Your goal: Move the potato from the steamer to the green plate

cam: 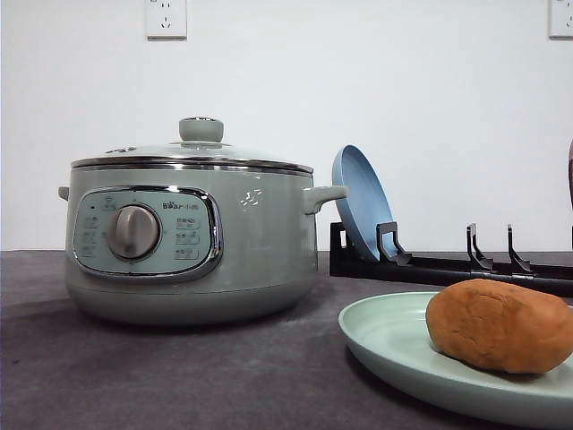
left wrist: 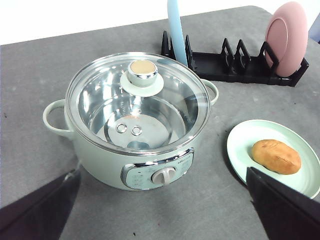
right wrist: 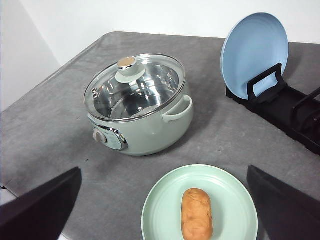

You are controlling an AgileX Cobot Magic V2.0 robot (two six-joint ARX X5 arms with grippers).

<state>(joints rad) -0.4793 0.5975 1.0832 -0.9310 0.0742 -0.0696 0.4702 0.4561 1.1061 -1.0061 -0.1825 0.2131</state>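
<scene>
Front view shows the big steamer [cam: 190, 242] with its lid on, and the green plate [cam: 394, 345] near the desk's front right edge with the potato [cam: 497, 324] already lying on it. The move looks done, so I think nothing needs grabbing next. Both grippers hang high above the desk, fingers spread wide, holding nothing.

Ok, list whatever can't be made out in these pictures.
- Pink plate: in the front view just a sliver at the right edge, cut off.
- Green plate: right and lower rim cut by the front view's edge.
- Steamer panel labels: too small to read in any view.
- Left tool, right tool: fingertips blurred in the wrist views, though both stand wide open and empty.
</scene>
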